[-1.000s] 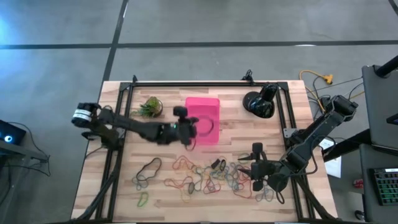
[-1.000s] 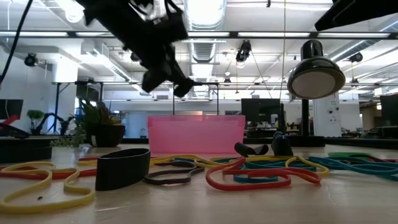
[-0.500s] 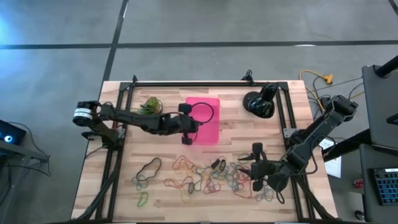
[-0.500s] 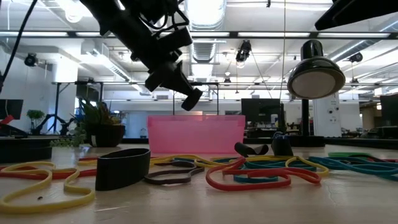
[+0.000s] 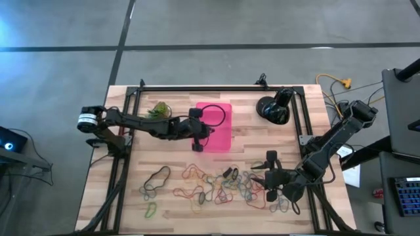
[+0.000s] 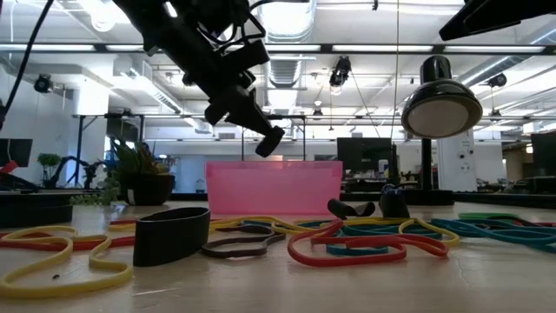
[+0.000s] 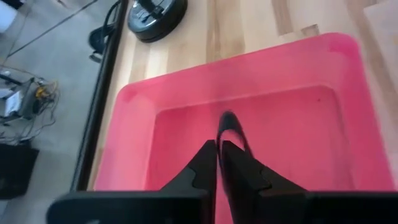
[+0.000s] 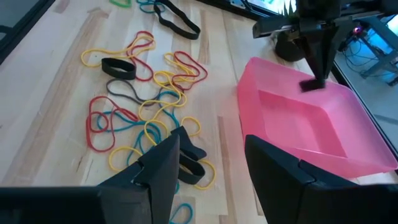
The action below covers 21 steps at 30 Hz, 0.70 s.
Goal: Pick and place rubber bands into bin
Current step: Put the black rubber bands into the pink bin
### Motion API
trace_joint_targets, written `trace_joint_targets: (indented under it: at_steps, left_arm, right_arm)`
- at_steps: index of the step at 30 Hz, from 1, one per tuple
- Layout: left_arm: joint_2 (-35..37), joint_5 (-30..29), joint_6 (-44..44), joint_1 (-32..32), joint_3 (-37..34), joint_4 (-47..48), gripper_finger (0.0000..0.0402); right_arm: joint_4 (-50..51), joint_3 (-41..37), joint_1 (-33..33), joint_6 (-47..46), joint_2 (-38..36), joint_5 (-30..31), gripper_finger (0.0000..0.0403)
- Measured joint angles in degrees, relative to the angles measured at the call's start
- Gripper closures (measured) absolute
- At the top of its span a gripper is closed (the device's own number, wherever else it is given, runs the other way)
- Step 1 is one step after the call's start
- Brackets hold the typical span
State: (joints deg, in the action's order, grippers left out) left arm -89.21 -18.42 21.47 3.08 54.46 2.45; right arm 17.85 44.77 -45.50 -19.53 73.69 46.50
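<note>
**Drop the band square into the bin**

Black band pinched at the tips of the left hand, dangling over the pink bin near frame centre in the high view. In the left wrist view, fingers pressed almost together on the band, loop hanging above the bin floor. In the low view, hand well above the rim, not inside the walls.

Best done thus: keep over the bin's middle, away from the rim; lower a little so a springy band cannot bounce out; open wide enough to shed the thin loop; check nothing clings to a fingertip before lifting away.

Remaining bands scattered over the lower middle of the worktop in the high view, red, yellow, teal and black, many overlapping; likely to lift in tangles.

Right hand waiting at lower right beside that heap, fingers spread apart, gripping nothing, per the right wrist view.
</note>
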Motion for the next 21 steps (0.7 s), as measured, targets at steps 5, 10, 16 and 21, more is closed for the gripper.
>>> trace_joint_targets:
  at_steps: [5, 10, 16, 21]
  left_arm:
    - [0.0, 0.8, -0.2, 0.5, 0.1, 0.0, 0.0346]
    - [0.0, 0.0, 0.1, 0.4, 0.1, 0.0, 0.0313]
    - [2.6, -0.4, -1.9, -2.3, 0.3, 6.6, 0.0306]
    - [6.9, -0.5, -7.6, -7.0, -0.1, 13.1, 0.0306]
  right_arm:
    - [0.0, 0.0, 0.0, 0.0, 0.0, 0.0, 0.0225]
    - [0.0, 0.0, 0.0, -0.4, 0.0, 0.0, 0.0225]
    - [5.7, -0.9, 0.0, -6.6, 0.0, -0.9, 0.0227]
    - [10.3, -2.3, 0.7, -10.4, 0.1, -1.8, 0.0227]
